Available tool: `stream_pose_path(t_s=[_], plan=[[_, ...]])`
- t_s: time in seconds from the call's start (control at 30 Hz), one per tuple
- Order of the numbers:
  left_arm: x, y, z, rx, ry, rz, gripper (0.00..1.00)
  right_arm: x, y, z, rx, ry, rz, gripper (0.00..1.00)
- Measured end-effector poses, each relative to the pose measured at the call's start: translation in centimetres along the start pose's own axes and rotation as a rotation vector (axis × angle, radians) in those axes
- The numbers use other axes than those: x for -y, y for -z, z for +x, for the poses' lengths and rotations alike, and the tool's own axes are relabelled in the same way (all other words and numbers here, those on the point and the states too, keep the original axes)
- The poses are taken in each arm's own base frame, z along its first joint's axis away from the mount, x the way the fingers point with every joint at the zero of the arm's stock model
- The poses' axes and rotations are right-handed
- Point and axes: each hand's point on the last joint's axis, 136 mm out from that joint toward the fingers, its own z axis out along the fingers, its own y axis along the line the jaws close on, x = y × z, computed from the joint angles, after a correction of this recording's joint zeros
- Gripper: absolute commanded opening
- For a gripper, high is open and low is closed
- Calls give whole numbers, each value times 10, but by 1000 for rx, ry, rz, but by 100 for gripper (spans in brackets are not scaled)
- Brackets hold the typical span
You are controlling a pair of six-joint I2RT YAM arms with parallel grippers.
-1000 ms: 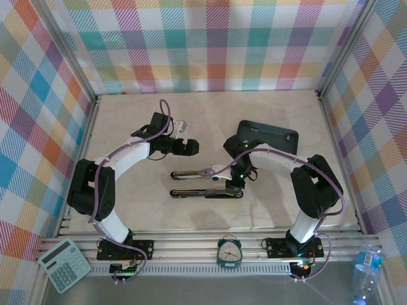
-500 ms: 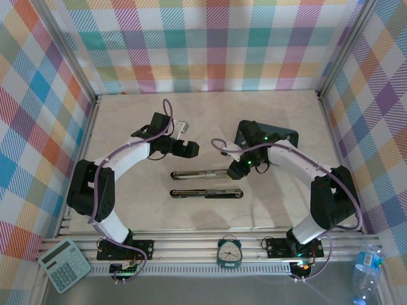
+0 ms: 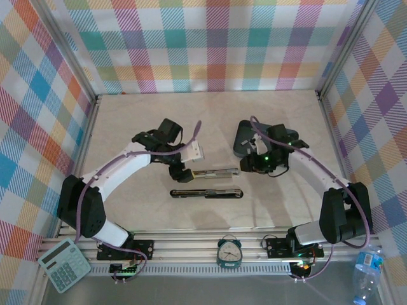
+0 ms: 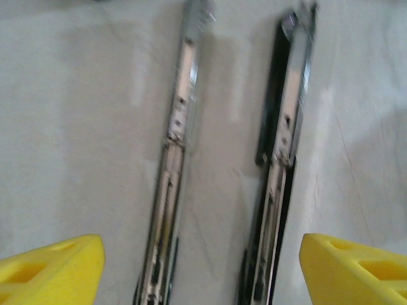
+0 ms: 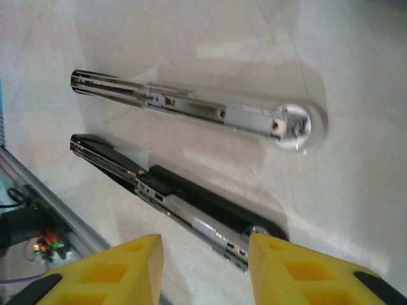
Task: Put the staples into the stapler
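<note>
Two staplers, each opened out flat, lie parallel on the table. One is silvery with a round end. The other is black with an open metal channel. My left gripper (image 3: 181, 173) (image 4: 200, 267) is open over the left end of the silvery one, both staplers running between its yellow fingers. Just right of the silvery stapler's round end, my right gripper (image 3: 249, 165) (image 5: 203, 273) is open and holds nothing. The staples are out of view.
A dark grey tray (image 3: 283, 136) sits behind the right arm, partly hidden by it. A calculator (image 3: 63, 264), a small clock (image 3: 229, 251) and a water bottle (image 3: 367, 267) lie by the front rail. Plaid walls close three sides.
My left gripper swung from the back of the table down to the silvery stapler's left end. My right gripper left the black stapler and drew back and right toward the tray.
</note>
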Motion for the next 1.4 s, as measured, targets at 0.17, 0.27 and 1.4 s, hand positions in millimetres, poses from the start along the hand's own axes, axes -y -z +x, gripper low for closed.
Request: stream_pose_path(t_s=[0.17,0.27,1.4], plan=[[20,-14,36,-158,-110,38,81,6,-5,24,-48,-115,-14,40],[26,-19,56,-237,-133,57,81,8,-8,33,-70,-158,-21,40],[30,-69,120,-433,-236,12,42,26,-32,71,-194,-294,-37,32]])
